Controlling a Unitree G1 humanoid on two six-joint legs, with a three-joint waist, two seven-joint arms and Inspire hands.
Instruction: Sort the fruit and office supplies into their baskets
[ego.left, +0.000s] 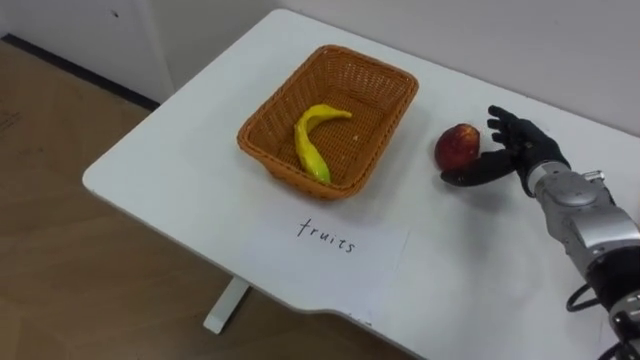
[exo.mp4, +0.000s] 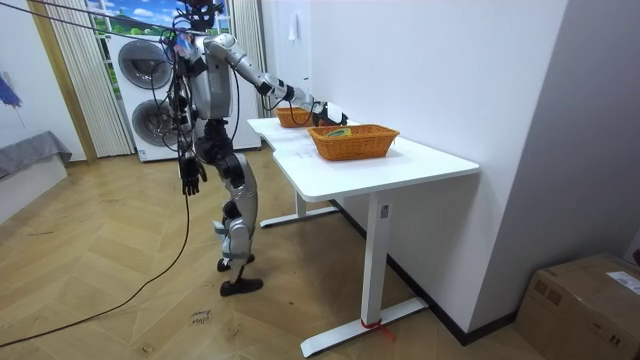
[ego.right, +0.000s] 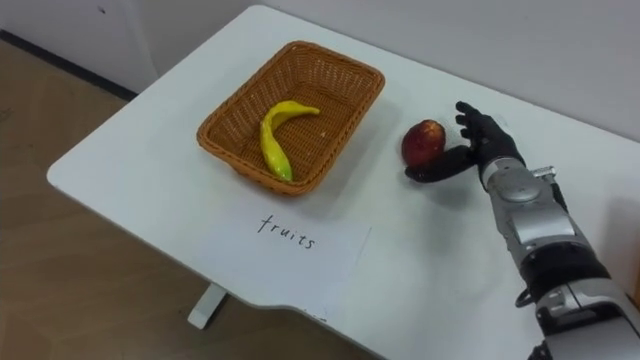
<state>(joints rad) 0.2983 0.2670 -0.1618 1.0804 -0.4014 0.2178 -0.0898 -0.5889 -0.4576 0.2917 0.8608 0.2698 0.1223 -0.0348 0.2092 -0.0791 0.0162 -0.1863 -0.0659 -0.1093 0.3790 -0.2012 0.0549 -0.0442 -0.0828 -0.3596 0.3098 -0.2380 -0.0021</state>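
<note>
Far basket's (exo.mp4: 291, 118) contents are too small to tell.

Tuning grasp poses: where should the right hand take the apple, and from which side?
Around its widest middle, from the robot's right. The apple is round and sits free on the table, apart from the basket on its left; the right hand is open on that side, thumb low by its base. Likely a wrap, fingers opposing thumb.

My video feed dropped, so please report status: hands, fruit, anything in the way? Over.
Right hand open beside apple, not gripping. Left hand hangs at side. Banana already in basket. Nothing between apple and basket.
</note>
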